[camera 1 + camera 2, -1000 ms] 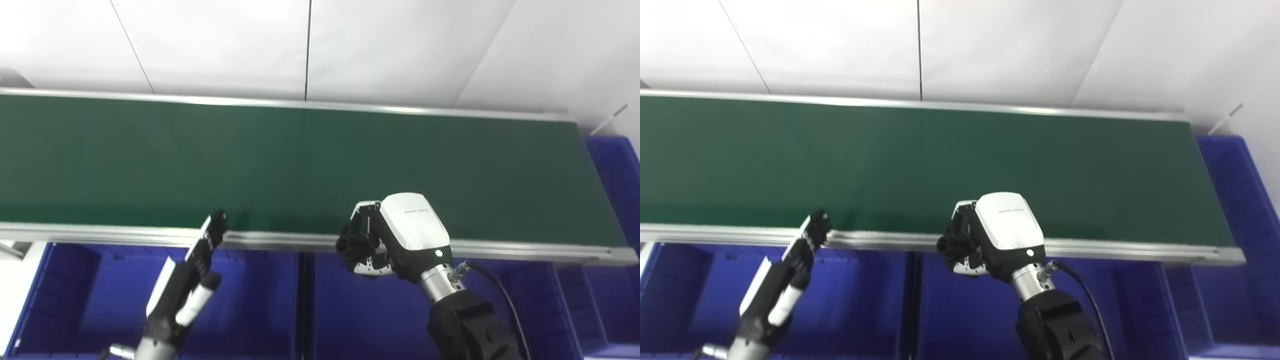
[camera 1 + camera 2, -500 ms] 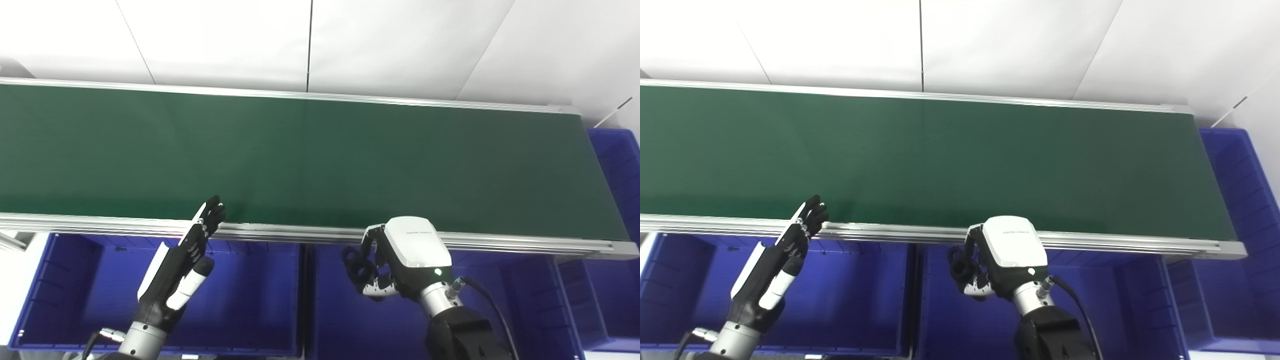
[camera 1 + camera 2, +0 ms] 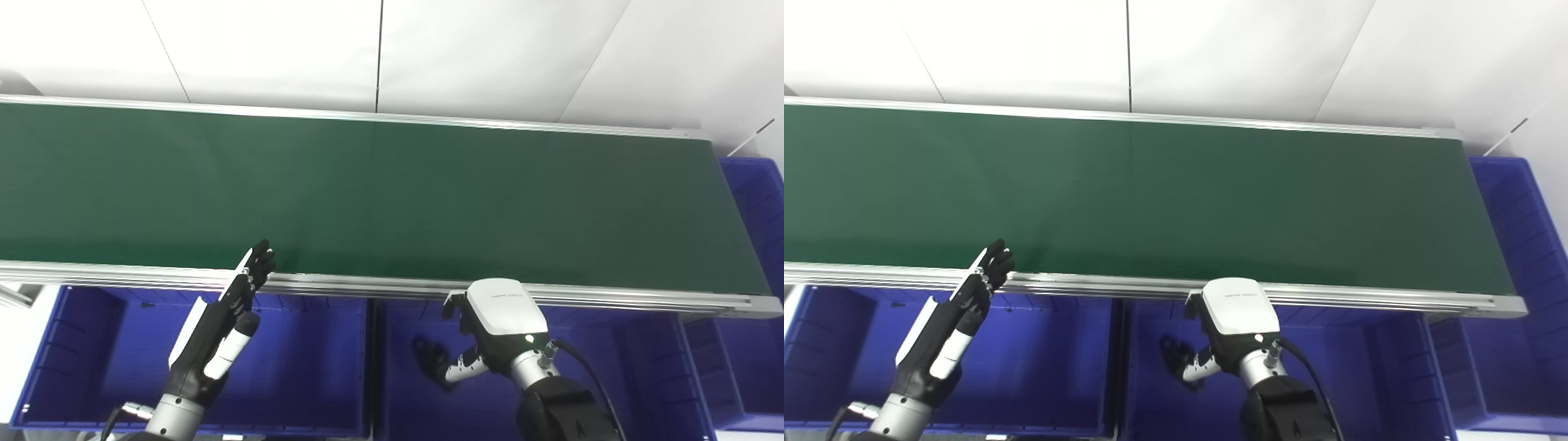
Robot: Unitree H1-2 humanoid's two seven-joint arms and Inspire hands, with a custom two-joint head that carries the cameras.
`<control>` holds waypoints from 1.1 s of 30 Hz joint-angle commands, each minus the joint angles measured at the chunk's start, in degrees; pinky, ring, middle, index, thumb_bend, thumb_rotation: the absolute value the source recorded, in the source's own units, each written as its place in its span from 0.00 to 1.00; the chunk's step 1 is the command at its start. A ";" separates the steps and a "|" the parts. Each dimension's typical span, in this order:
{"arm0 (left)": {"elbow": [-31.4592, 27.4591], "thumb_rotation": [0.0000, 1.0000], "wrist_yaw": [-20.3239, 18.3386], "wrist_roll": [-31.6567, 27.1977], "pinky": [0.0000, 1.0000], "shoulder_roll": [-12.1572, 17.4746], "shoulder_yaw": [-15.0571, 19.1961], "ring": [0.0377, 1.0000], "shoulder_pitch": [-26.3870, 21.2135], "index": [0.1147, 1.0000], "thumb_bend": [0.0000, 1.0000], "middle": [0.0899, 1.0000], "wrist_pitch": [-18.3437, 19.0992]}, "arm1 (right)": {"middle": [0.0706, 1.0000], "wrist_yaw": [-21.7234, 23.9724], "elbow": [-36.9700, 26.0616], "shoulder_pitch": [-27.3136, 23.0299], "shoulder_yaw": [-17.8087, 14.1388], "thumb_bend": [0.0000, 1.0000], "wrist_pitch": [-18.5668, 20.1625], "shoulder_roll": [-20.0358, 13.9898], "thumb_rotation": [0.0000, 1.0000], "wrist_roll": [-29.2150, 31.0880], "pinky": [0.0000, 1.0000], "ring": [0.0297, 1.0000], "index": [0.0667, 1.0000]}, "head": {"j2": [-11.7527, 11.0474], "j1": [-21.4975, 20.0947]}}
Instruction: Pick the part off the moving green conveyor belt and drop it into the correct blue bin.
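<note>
Black and blurred, the part lay over the middle blue bin, just left of the right hand — apparently released, its long axis unreadable. That hand's fingers looked spread, though partly hidden; the left hand — flat, holding nothing — stood farther left of the part.

Bright and even throughout, lit from overhead; white wall behind nearly washed out; thin glare along the metal rail just beyond the right hand; soft dark smudge of shadow in the blue bin beside its fingertips, blurred; green belt matte, grainy, dimmer toward the left hand; edges slightly bowed.
</note>
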 commanded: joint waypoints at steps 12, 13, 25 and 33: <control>-1.08 0.89 -0.05 -0.63 1.00 -0.11 0.29 0.97 -0.01 1.00 0.66 0.98 -1.12 | 0.50 2.65 -2.58 -0.47 -0.21 1.00 -1.70 0.67 0.56 -1.97 0.30 0.38 0.68 | -0.30 0.68; -1.13 0.89 -0.15 -0.59 1.00 -0.06 0.19 0.97 -0.01 1.00 0.66 0.98 -1.08 | 0.49 2.90 -2.81 -0.41 -0.21 1.00 -1.76 0.65 0.56 -1.85 0.29 0.38 0.68 | -0.47 1.16; -2.21 0.85 0.50 -0.01 1.00 -1.30 -0.17 0.96 1.26 0.99 0.67 0.97 -0.06 | 0.54 -0.67 -16.11 9.58 0.08 0.80 -0.06 9.90 0.51 16.39 0.39 0.48 0.59 | -0.02 3.38; -2.46 0.89 -0.81 -1.41 1.00 -0.02 0.81 0.97 0.16 1.00 0.66 0.98 0.86 | 0.62 -25.39 -2.66 19.40 -2.17 0.71 -15.80 19.69 0.71 52.07 0.48 0.56 0.65 | -0.40 -6.07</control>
